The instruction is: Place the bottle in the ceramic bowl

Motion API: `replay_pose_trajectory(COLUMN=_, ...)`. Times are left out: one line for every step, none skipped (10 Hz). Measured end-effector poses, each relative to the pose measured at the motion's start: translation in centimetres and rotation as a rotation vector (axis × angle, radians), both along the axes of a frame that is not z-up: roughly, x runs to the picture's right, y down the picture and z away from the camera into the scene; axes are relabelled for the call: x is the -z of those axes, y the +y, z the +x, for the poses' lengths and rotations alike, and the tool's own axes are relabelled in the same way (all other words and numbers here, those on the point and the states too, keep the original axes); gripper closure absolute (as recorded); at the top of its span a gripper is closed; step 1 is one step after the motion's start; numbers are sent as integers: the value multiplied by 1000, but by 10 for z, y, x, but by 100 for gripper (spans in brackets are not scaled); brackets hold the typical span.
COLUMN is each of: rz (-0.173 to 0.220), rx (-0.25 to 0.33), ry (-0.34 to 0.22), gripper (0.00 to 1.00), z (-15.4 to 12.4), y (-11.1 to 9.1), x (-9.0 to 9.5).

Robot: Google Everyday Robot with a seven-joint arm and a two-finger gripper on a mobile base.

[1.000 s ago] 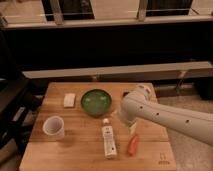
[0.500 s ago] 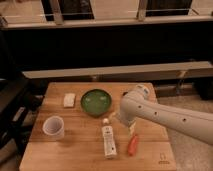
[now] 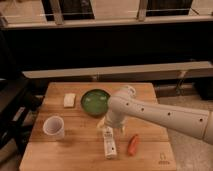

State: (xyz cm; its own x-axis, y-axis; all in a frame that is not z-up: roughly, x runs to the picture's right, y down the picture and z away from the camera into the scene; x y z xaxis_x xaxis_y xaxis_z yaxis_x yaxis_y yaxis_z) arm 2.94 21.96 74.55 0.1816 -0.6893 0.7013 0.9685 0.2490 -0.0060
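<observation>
Arm movement is the one thing differing from half a second ago. The white arm [image 3: 160, 117] is now reaching further toward 9 o'clock, so its wrist is hanging over the far end of the bottle [image 3: 108, 143] instead of standing off at the bottle's 2 o'clock. Everything else on the counter is lying as it was.

The gripper [image 3: 112, 126] is hovering under the wrist just above that far end. Its fingers are spreading wide and gripping nothing. The bottle is lying flat on the wood near the middle of the counter's near half, running roughly from 12 to 6 o'clock.

The counter [image 3: 75, 152] is showing as a pale wooden slab with a small mark at its 5 o'clock corner. Behind it a dark wall is rising, with a pale ledge [image 3: 75, 73] running across and a window frame along the top. Dark furniture is standing at 9 o'clock.

The ceramic bowl [image 3: 92, 102] is sitting at the bottle's 12 o'clock, apart from it. Its green inside is showing bare, and the arm is covering its 3 o'clock edge. A white cup [image 3: 53, 127] is standing upright at the bottle's 9 o'clock, but its inside is too dim to read. An orange carrot-like piece [image 3: 133, 144] is lying at the bottle's 3 o'clock, and a pale block [image 3: 69, 100] is resting at the bowl's 9 o'clock.
</observation>
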Motion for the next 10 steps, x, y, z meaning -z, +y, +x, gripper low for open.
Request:
replay_pose_trajectory(rz=18, rx=10, ry=4, gripper=20, z=-1, y=-3, x=-4)
replay_pose_trajectory(rz=12, rx=-10, ry=27, gripper=20, z=5, y=-4, x=-11)
replay_pose_trajectory(rz=2, rx=-23, ry=40, gripper=20, z=11, y=-3, x=-16)
replay_pose_trajectory(rz=-7, rx=-16, ry=36, gripper=20, z=21, y=0, x=-18)
replay_pose_trajectory(rz=-13, rx=-4, ry=33, gripper=20, z=25, y=2, x=-20)
replay_pose_trajectory(rz=-16, rx=3, ry=30, gripper=20, z=23, y=3, x=-25)
replay_pose_trajectory(rz=-17, rx=15, ry=22, gripper=20, z=15, y=5, x=-32)
replay_pose_trajectory(rz=-18, rx=12, ry=29, gripper=20, z=14, y=6, x=-35)
replay_pose_trajectory(rz=-21, rx=10, ry=32, gripper=20, z=16, y=6, x=-37)
replay_pose_trajectory(rz=-26, rx=16, ry=31, gripper=20, z=22, y=8, x=-40)
